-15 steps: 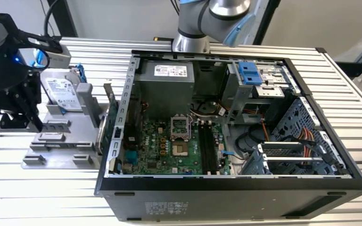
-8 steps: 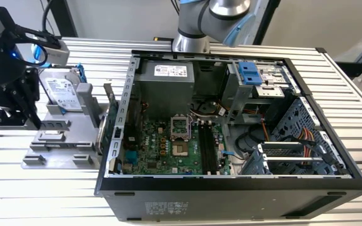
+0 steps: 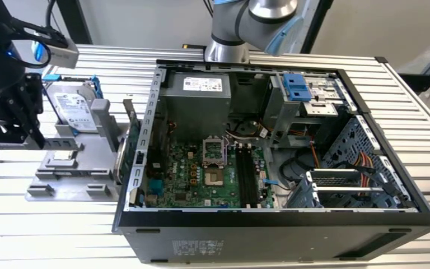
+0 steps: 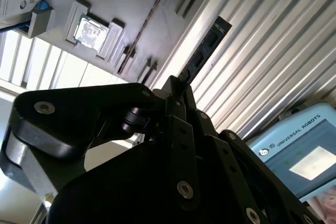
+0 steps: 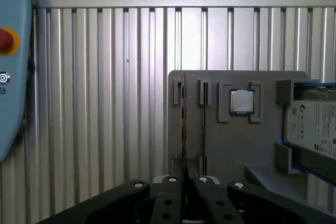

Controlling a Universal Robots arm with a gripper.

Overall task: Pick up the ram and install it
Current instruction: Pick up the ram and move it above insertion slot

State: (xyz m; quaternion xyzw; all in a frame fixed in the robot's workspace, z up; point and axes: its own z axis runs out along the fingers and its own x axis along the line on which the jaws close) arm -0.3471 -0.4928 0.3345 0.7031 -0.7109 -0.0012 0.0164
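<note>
The ram (image 4: 207, 45) is a dark narrow stick with black chips, poking out from between my fingers. My gripper (image 4: 178, 85) is shut around its middle. It looks like a thin edge-on line (image 5: 182, 119) rising from my gripper (image 5: 184, 179) in the first wrist view. In the exterior view my gripper (image 3: 9, 126) hangs over the left end of the grey fixture (image 3: 65, 179), away from the open computer case (image 3: 275, 218). The black memory slots (image 3: 246, 174) lie on the green motherboard inside the case.
The fixture also carries a square silver CPU (image 5: 242, 100) and a hard drive (image 3: 71, 109) in a blue frame. A pale blue pendant (image 4: 299, 156) lies on the slatted table. The arm's base (image 3: 226, 50) stands behind the case.
</note>
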